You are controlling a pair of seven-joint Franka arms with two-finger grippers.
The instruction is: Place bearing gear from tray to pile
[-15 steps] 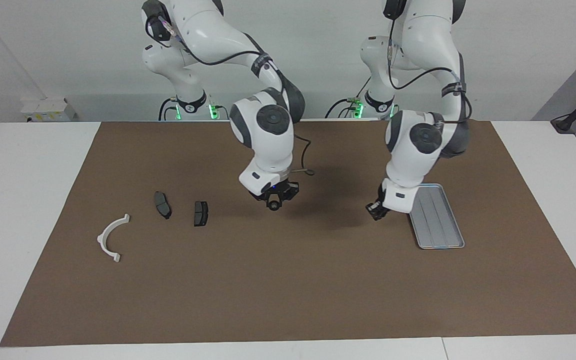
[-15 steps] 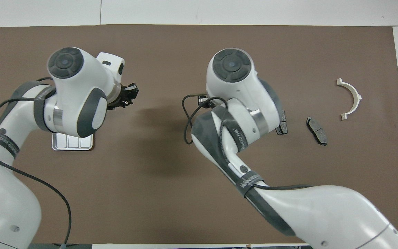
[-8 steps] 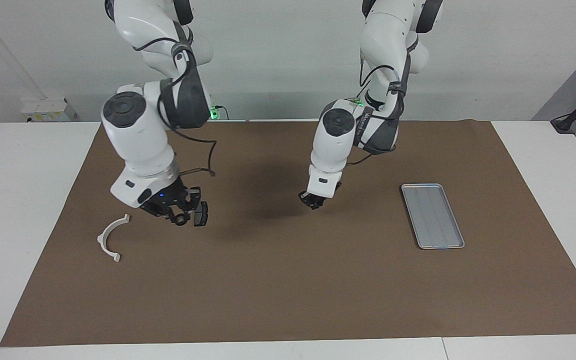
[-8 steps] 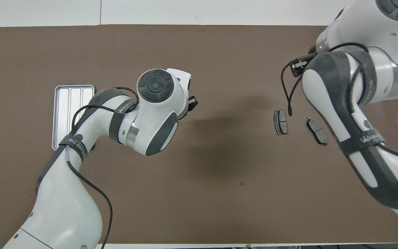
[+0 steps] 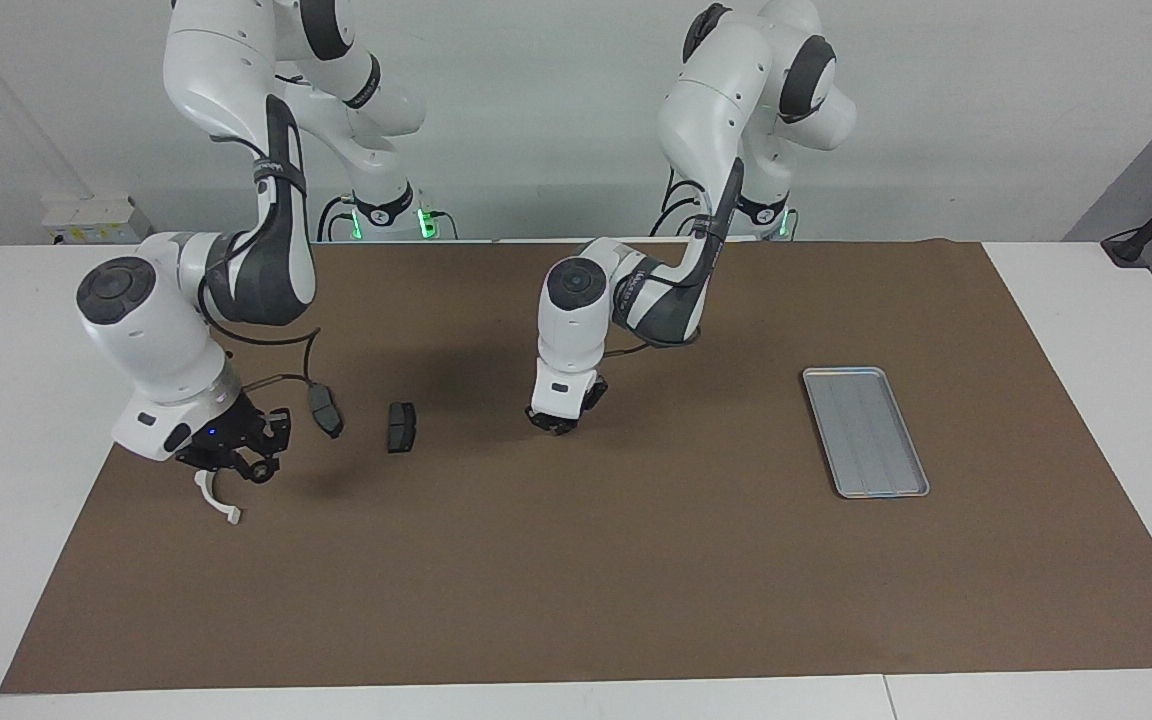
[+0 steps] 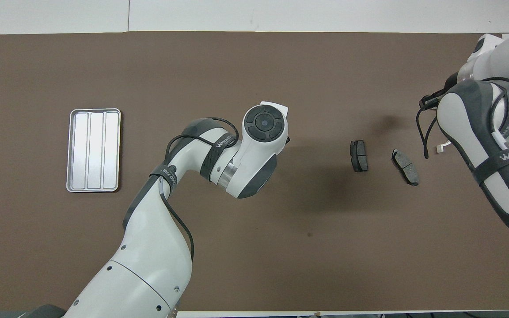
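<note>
The silver-grey tray [image 5: 866, 432] lies empty on the mat toward the left arm's end; it also shows in the overhead view [image 6: 94, 150]. The pile is two dark brake pads [image 5: 326, 410] [image 5: 401, 427] and a white half-ring bracket [image 5: 221, 503] toward the right arm's end. My right gripper [image 5: 251, 468] hangs low over the bracket, shut on a small dark round part, the bearing gear [image 5: 259, 470]. My left gripper [image 5: 561, 420] hangs low over the middle of the mat, beside the pile. In the overhead view both grippers are hidden under their arms, and only one bracket end [image 6: 440, 149] shows.
A brown mat [image 5: 576, 580] covers the white table. The right arm's cable [image 5: 311, 375] loops down near the brake pad nearer the bracket.
My right gripper has carried the round part from over the middle of the mat, past the brake pads, to over the bracket. My left gripper has moved from beside the tray to the middle.
</note>
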